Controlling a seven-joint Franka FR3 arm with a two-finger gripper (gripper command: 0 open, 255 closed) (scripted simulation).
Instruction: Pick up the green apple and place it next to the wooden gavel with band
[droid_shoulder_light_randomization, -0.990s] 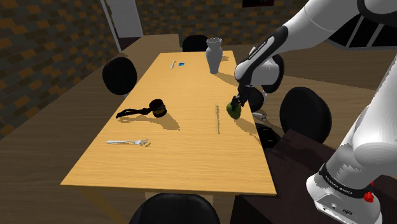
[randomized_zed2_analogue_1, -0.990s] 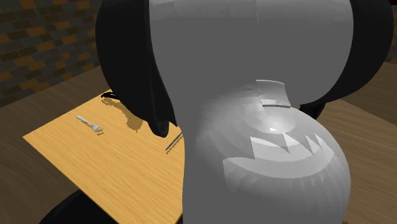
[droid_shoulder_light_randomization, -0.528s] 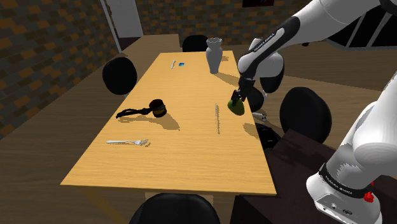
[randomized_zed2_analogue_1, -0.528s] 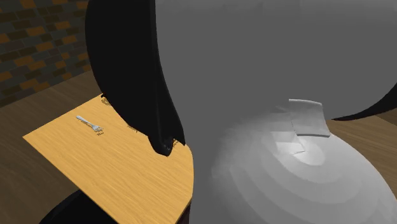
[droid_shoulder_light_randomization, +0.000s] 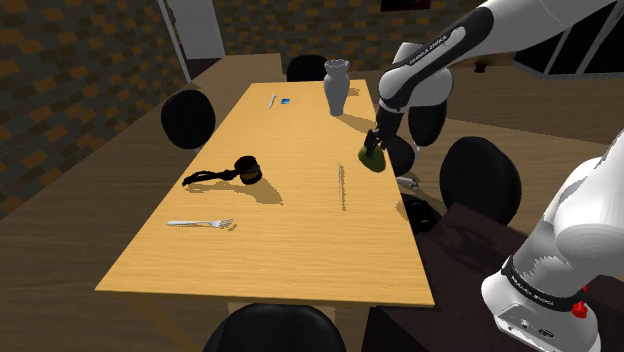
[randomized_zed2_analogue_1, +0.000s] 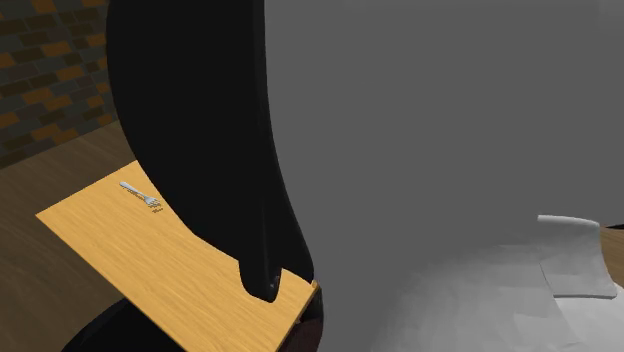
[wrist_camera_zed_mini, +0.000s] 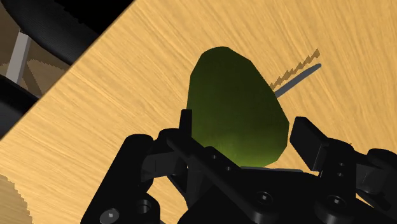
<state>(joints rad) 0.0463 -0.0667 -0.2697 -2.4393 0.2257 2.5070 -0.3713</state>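
The end effector (wrist_camera_zed_mini: 245, 127) grips the green apple (wrist_camera_zed_mini: 236, 105) between both fingers, its long axis running along them, narrower end pointing away toward the table (droid_shoulder_light_randomization: 290, 255). It hangs near the table's edge on the shoulder view's right, beside the knife (droid_shoulder_light_randomization: 341, 186). The gavel (droid_shoulder_light_randomization: 245, 170) lies well apart, bare wood around it; farther off stands a vase (droid_shoulder_light_randomization: 336, 86)

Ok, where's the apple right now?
The apple is clasped in the gripper, above the table's right edge in the shoulder view, just right of the knife and nearer than the vase.

Brick walls (droid_shoulder_light_randomization: 60, 60), wooden floor (droid_shoulder_light_randomization: 60, 260), black chairs (droid_shoulder_light_randomization: 188, 118) around a wooden table (droid_shoulder_light_randomization: 290, 250).
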